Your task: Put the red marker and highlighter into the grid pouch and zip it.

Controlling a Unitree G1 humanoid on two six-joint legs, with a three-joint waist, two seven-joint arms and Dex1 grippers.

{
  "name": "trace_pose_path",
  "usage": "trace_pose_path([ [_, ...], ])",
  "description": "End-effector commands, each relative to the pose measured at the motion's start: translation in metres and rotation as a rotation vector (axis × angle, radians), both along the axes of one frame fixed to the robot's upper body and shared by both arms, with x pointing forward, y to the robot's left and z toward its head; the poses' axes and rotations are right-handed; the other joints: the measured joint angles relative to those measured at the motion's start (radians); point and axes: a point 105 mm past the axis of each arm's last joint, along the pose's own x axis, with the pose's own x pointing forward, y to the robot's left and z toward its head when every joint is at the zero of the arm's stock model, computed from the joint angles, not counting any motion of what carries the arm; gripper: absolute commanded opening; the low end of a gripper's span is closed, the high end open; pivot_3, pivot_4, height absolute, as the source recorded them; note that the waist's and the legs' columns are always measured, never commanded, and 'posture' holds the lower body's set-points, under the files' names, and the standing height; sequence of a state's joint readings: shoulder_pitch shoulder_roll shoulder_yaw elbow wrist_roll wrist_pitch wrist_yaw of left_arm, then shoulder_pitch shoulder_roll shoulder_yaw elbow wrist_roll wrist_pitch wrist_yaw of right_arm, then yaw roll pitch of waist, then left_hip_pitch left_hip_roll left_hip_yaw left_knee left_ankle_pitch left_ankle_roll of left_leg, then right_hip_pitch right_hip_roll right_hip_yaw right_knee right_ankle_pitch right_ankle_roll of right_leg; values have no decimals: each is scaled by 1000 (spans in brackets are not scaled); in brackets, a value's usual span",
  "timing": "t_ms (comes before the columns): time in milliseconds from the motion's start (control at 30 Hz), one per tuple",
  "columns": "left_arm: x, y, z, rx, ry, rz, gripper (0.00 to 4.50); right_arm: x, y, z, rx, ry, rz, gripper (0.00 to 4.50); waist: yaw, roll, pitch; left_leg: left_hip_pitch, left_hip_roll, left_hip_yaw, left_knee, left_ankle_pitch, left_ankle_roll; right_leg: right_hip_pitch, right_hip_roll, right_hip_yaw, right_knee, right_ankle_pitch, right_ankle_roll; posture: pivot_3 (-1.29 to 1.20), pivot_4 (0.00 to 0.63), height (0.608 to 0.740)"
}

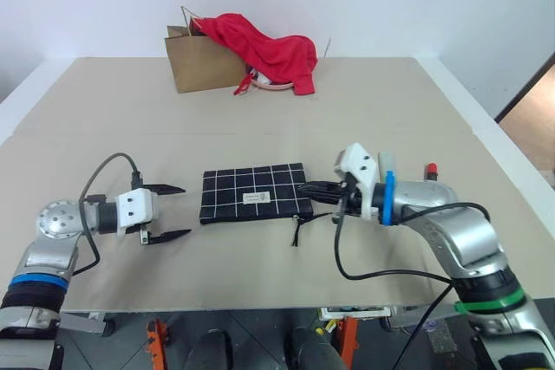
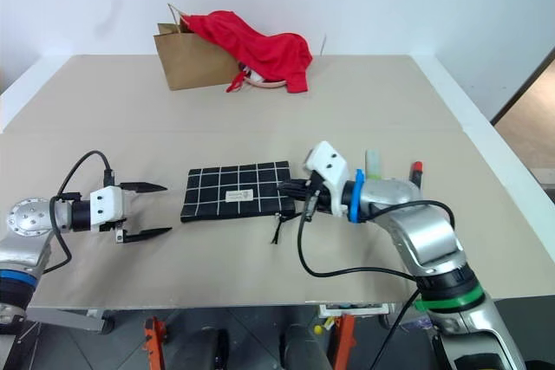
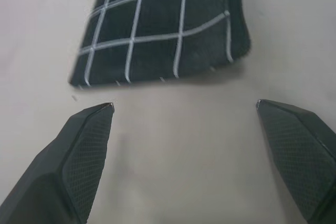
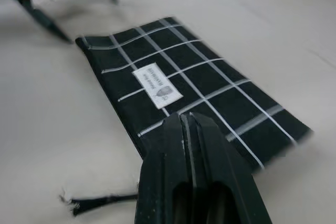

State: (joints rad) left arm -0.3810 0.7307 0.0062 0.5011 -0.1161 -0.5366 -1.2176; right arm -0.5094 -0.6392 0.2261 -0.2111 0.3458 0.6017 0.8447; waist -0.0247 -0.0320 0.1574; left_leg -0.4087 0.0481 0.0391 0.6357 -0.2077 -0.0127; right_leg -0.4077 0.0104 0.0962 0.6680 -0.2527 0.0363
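The grid pouch (image 1: 256,192) lies flat in the middle of the table, label up, its cord pull (image 1: 299,230) trailing off the near right corner. My left gripper (image 1: 165,211) stands open just left of the pouch, a short gap away, pointing at its left end (image 3: 157,40). From the right, my right gripper (image 1: 305,188) is shut, its tips over the pouch's right edge (image 4: 273,124), and I see nothing between them. The highlighter (image 1: 388,160) and the red marker (image 1: 429,168) lie on the table behind my right wrist.
A brown paper bag (image 1: 198,60) stands at the back of the table with a red cloth (image 1: 269,49) draped over it and down to the right. The table's front edge (image 1: 260,308) runs close below both arms.
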Motion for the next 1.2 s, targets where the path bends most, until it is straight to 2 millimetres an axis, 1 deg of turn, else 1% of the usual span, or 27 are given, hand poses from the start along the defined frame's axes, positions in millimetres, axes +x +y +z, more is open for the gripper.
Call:
trace_pose_path([
  [33,-2,-7,-17,44,14,-16,4500,6,-1,-8,-104,-55,27,52,1,0,0,0,0,0,1,0,0,0,0,0,0,0,0,0,150,740],
  [100,-2,-13,-16,28,4,-30,4500,9,-2,-19,-178,-63,42,52,1,1,0,1,0,1,1,1,1,0,0,0,0,-1,3,0,150,740],
  [167,-1,-15,-17,25,-3,-32,4500,7,2,-25,-207,-62,73,52,1,1,-1,1,1,2,2,1,1,0,0,0,0,-1,2,0,150,740],
  [267,0,-21,-17,21,-7,-47,4500,9,4,-42,-311,-85,97,52,1,2,-1,1,2,2,2,1,1,0,1,0,0,1,3,0,150,740],
  [333,1,-25,-16,17,-15,-59,4500,11,5,-48,-348,-91,110,52,1,2,-1,1,2,3,2,1,1,0,1,0,0,1,3,0,150,740],
  [533,2,-32,-17,29,-40,-92,4500,14,11,-44,-332,-112,125,52,1,1,-3,2,2,3,2,1,1,0,1,0,0,1,2,0,150,740],
  [667,11,-41,-15,49,-160,-105,4500,15,13,-41,-320,-116,132,52,2,2,-4,2,2,3,2,1,1,1,1,0,0,1,2,0,150,740],
  [833,19,-50,-16,60,-247,-124,4500,15,13,-40,-312,-113,137,52,2,2,-4,2,2,3,2,1,2,1,1,0,0,3,2,0,150,740],
  [967,24,-62,-15,39,-274,-149,4500,15,11,-41,-318,-107,133,52,2,3,-4,2,2,3,2,2,4,1,1,0,0,4,2,0,150,740],
  [1100,25,-68,-14,26,-280,-173,4500,14,9,-42,-321,-100,129,52,2,3,-5,2,1,3,2,3,4,1,1,1,0,4,3,0,150,740],
  [1133,24,-69,-14,16,-273,-179,4094,13,9,-43,-321,-99,129,0,2,3,-5,2,2,4,2,3,4,1,1,1,0,4,3,0,150,740],
  [1167,24,-71,-13,7,-273,-188,4094,13,8,-43,-321,-97,128,0,2,3,-5,2,2,4,2,3,4,1,1,1,0,4,3,0,150,740],
  [1200,23,-72,-12,2,-273,-195,3470,13,8,-43,-322,-96,127,0,2,3,-5,2,1,4,2,3,4,1,1,1,0,4,3,0,150,740],
])
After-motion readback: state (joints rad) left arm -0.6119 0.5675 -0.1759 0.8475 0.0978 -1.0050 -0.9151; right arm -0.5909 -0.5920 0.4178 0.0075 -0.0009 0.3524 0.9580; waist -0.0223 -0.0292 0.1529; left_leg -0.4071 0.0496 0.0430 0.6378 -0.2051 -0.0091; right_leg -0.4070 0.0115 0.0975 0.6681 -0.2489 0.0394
